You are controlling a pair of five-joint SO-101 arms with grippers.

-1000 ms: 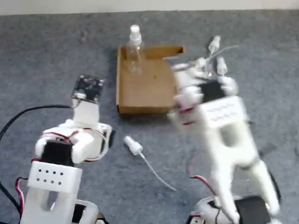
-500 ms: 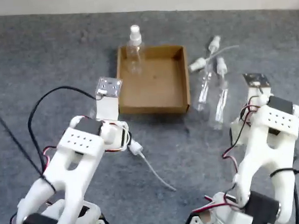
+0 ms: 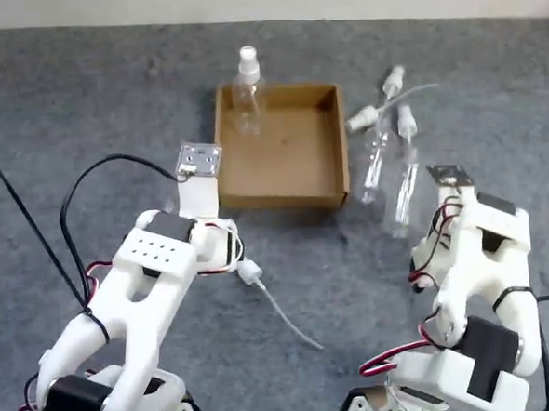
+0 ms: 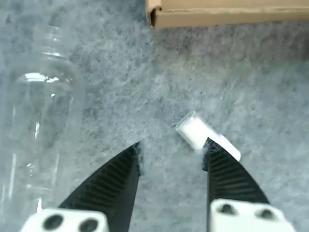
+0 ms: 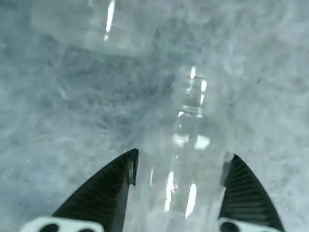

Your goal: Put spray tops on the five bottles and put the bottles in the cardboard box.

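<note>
- The left gripper [image 4: 171, 145] hangs low over the grey table [image 3: 81, 96], on the near-left side; its jaws are spread wide and hold nothing
- A loose spray top [image 4: 195, 130] lies on the table between those jaws, its white head just beside one fingertip; in the high view this spray top [image 3: 246, 269] sits in front of the box's near wall, and its thin tube trails toward the near edge
- An uncapped bottle [image 4: 38, 121], clear and with a bare threaded neck, lies on the table just outside the left gripper's other jaw
- The right gripper [image 5: 181, 154] is on the near-right side, jaws wide apart, with a clear lying bottle [image 5: 188, 159] between them; nothing is clamped, and whether the fingers touch it cannot be told
- The cardboard box [image 3: 284, 201] sits in the middle of the table, open side up, its near-left corner close ahead of the left gripper
- To the right of the box, clear bottles [image 3: 402, 193] lie close together, parallel to its right wall, with white spray tops [image 3: 404, 118] at their far ends
- An upright bottle [image 3: 248, 100] with a white spray top fitted stands inside the box at its far-left corner
</note>
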